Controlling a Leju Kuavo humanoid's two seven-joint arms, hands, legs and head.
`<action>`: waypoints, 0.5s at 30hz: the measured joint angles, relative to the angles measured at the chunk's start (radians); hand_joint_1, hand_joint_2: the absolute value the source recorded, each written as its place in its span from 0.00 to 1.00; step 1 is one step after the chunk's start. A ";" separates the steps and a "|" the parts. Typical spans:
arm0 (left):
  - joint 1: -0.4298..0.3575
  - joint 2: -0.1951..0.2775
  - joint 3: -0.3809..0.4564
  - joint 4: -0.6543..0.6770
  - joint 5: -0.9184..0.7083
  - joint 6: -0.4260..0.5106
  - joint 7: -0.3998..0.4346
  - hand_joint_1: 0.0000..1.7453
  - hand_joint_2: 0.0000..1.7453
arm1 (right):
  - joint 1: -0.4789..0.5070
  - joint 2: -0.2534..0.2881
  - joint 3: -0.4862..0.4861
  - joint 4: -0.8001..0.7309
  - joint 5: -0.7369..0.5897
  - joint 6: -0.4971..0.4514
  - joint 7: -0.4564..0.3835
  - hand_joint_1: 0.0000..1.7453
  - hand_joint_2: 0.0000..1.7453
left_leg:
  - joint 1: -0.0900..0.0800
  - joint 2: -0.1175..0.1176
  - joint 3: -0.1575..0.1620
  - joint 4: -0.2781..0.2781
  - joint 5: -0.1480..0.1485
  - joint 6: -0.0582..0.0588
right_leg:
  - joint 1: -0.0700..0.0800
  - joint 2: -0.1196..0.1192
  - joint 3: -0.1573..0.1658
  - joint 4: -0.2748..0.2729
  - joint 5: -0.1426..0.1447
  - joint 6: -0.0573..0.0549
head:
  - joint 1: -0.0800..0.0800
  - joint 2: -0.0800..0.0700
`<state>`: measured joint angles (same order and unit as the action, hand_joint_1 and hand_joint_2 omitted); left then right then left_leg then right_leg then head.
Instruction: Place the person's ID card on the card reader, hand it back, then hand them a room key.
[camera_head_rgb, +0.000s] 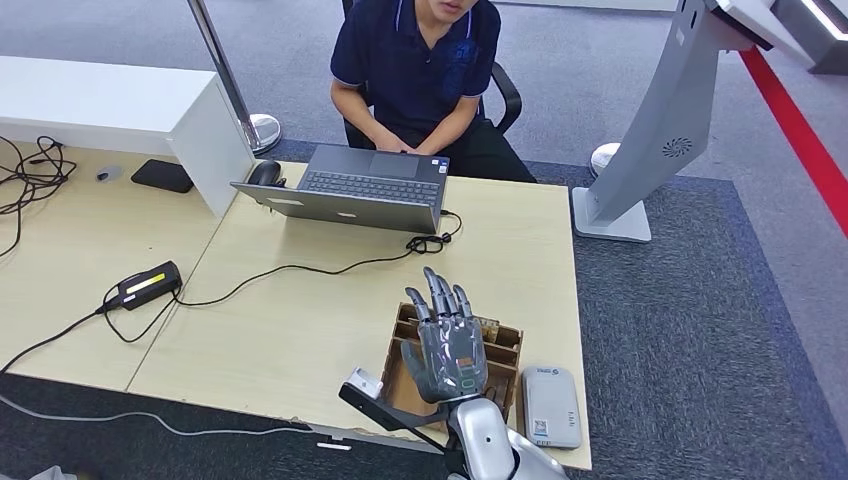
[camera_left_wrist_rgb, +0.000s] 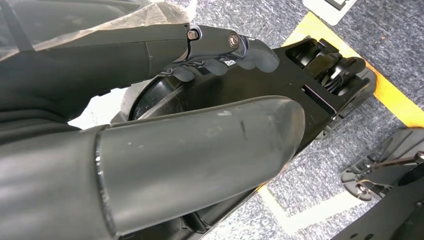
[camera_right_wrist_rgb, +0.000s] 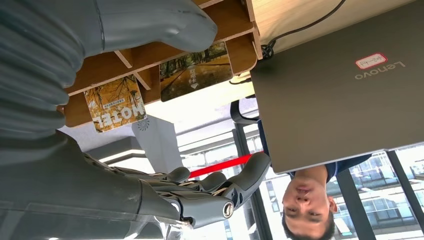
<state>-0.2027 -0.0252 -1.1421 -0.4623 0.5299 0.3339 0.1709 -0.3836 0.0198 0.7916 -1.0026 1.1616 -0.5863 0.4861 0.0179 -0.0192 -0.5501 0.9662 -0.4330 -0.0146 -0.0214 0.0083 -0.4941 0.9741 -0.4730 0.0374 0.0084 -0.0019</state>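
Note:
My right hand (camera_head_rgb: 445, 340) hovers flat over a wooden card box (camera_head_rgb: 505, 345) near the table's front edge, fingers stretched forward and apart, holding nothing. In the right wrist view, the box's slots (camera_right_wrist_rgb: 150, 55) hold hotel key cards: one printed "Hotel" (camera_right_wrist_rgb: 115, 102) and one with a tree-lined path (camera_right_wrist_rgb: 195, 70). My right hand (camera_right_wrist_rgb: 60, 150) stays just off them, its fingers (camera_right_wrist_rgb: 210, 195) loosely extended. A grey-white card reader (camera_head_rgb: 551, 405) lies right of the box. My left hand (camera_left_wrist_rgb: 220, 55) hangs beside my body, holding nothing.
A person (camera_head_rgb: 415, 60) sits across the table behind an open laptop (camera_head_rgb: 360, 185). A black device (camera_head_rgb: 150, 283) with cables lies at the left, a mouse (camera_head_rgb: 265, 172) and a phone (camera_head_rgb: 162, 175) further back. A white kiosk stand (camera_head_rgb: 650, 150) rises on the carpet at right.

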 joint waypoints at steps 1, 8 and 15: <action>0.000 0.000 0.000 0.000 0.000 0.001 0.000 0.00 0.00 | 0.000 0.000 0.000 0.000 -0.001 0.000 0.001 0.27 1.00 | 0.000 0.000 0.000 0.000 0.000 0.000 | 0.000 0.000 0.000 0.000 0.000 0.000 | 0.000 0.000; 0.000 0.000 0.000 0.000 0.000 0.005 0.000 0.00 0.00 | 0.000 -0.005 -0.001 0.002 -0.009 -0.003 0.006 0.25 1.00 | 0.000 0.000 0.000 0.000 0.000 0.000 | 0.000 0.000 0.000 0.000 0.000 0.000 | 0.000 0.000; 0.000 0.000 0.000 0.000 0.000 0.009 0.000 0.00 0.00 | -0.002 -0.006 -0.008 0.016 -0.014 -0.019 0.006 0.23 1.00 | 0.000 0.000 0.000 0.000 0.000 0.000 | 0.000 0.000 0.000 0.000 0.000 0.000 | 0.000 0.000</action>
<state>-0.2025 -0.0249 -1.1421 -0.4623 0.5299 0.3433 0.1709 -0.3852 0.0137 0.7836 -0.9867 1.1472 -0.6053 0.4921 0.0179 -0.0192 -0.5500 0.9663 -0.4330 -0.0146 -0.0215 0.0083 -0.4940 0.9741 -0.4730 0.0374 0.0084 -0.0019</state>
